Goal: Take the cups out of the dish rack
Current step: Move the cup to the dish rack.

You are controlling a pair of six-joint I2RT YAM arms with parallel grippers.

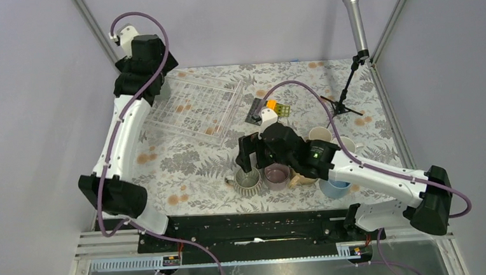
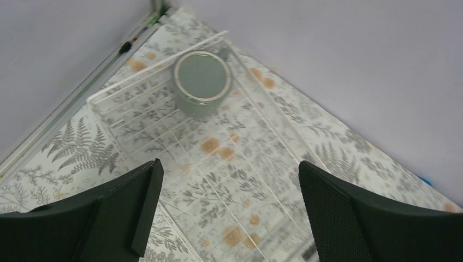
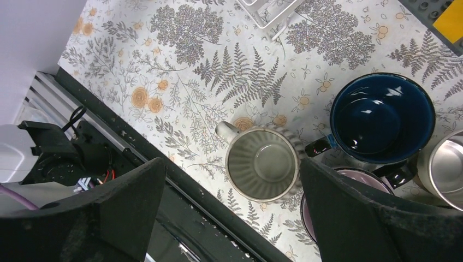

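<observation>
One pale grey-green cup (image 2: 201,82) stands upside down in the far corner of the dish rack (image 2: 256,112). My left gripper (image 2: 226,180) hovers open above the rack's bars, short of that cup and holding nothing. In the top view the left wrist covers that corner of the dish rack (image 1: 194,108). The other cups stand on the table at the near right: ribbed grey-white (image 3: 263,164), navy (image 3: 382,117), steel (image 3: 445,169), mauve (image 1: 276,174), light blue (image 1: 334,186), white (image 1: 320,136). My right gripper (image 3: 232,166) is open above the ribbed cup, not touching it.
A dark studded plate (image 1: 256,114) with yellow and green blocks lies just right of the rack. A microphone on a small stand (image 1: 346,96) rises at the back right. The black base rail (image 3: 180,202) runs along the near table edge, close to the ribbed cup.
</observation>
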